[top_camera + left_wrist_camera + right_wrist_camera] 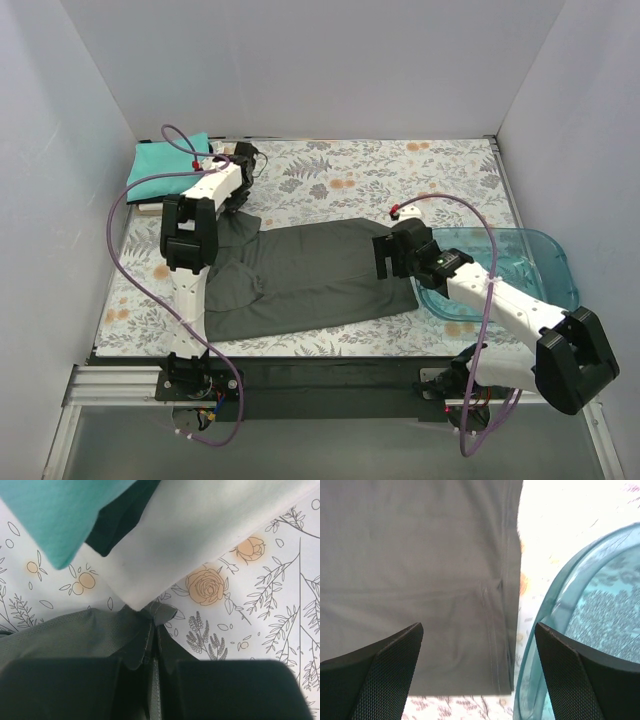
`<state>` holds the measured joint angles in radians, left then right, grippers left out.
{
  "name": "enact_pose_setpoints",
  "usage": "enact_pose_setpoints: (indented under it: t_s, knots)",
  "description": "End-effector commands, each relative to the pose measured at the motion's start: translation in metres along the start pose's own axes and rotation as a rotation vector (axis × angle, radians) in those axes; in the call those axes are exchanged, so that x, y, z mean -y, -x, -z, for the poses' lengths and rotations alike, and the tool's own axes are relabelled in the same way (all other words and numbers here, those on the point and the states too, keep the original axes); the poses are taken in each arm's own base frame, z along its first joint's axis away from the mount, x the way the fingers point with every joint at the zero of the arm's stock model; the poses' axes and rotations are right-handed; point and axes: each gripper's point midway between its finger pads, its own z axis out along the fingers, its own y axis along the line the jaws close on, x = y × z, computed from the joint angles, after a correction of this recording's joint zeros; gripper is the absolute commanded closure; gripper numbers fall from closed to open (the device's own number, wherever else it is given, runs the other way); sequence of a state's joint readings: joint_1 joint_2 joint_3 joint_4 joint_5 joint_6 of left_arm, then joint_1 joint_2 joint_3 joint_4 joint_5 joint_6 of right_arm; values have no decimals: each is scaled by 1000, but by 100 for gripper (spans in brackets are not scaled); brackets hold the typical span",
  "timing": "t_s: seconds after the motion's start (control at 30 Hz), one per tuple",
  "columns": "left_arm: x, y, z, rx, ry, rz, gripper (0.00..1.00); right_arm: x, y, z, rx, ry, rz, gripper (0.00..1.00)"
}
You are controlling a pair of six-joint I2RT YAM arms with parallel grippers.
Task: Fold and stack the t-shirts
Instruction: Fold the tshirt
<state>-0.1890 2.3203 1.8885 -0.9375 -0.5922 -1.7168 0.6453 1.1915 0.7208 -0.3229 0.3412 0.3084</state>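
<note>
Slippage risk: left end effector [152,637] barely pinches grey shirt [310,275]; right end effector [479,630] hovers open over it.

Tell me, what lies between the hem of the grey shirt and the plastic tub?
Only a strip of bare floral table cover separates the grey shirt from the tub; the right wrist view shows it.
</note>
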Motion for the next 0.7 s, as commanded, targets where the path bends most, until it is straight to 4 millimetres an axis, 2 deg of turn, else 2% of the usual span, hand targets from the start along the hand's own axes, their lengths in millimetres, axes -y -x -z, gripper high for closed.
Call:
enact_pose_setpoints:
  t_s: [0.0,0.03,0.07,0.1,0.13,0.17,0.27,0.3,0.33,0.4,0.47,0.5,0.53,0.57,0.6,0.67]
  knots:
    - [-17,-12,2,-48,2,-33,100,-1,59,1,129,4,-90,2]
    - [-15,-7,11,-36,-26,-35,100,-2,65,-4,126,5,-92,2]
    - [-14,-4,16,-26,-42,-32,100,-9,85,-1,155,29,-93,2]
    - [-10,0,21,-11,-69,-22,100,-10,95,-1,168,31,-74,2]
    - [-12,-2,23,-7,-76,-33,100,-11,97,-10,151,24,-70,1]
    - [-10,5,34,6,-107,-23,100,-13,118,-7,179,19,-82,2]
    - [-9,7,43,23,-146,-17,100,-17,131,-23,164,4,-72,2]
    - [-7,13,50,36,-167,-6,100,-17,145,-24,184,0,-40,2]
    - [-7,14,52,42,-173,-5,100,-19,144,-38,158,-8,-13,2]
    - [-9,19,59,54,-183,0,100,-20,158,-46,159,-17,20,4]
    - [-10,21,62,60,-195,-2,100,-22,152,-64,118,-15,85,6]
    - [-10,22,66,62,-203,0,100,-21,163,-67,131,-7,96,11]
    - [-11,23,69,67,-208,-1,100,-20,156,-81,95,4,167,13]
    - [-12,24,69,73,-209,1,100,-28,155,-88,79,76,198,15]
    - [-15,23,70,74,-204,-2,100,-23,155,-95,65,108,237,19]
    - [-18,26,74,84,-207,5,100,-28,148,-108,23,217,364,22]
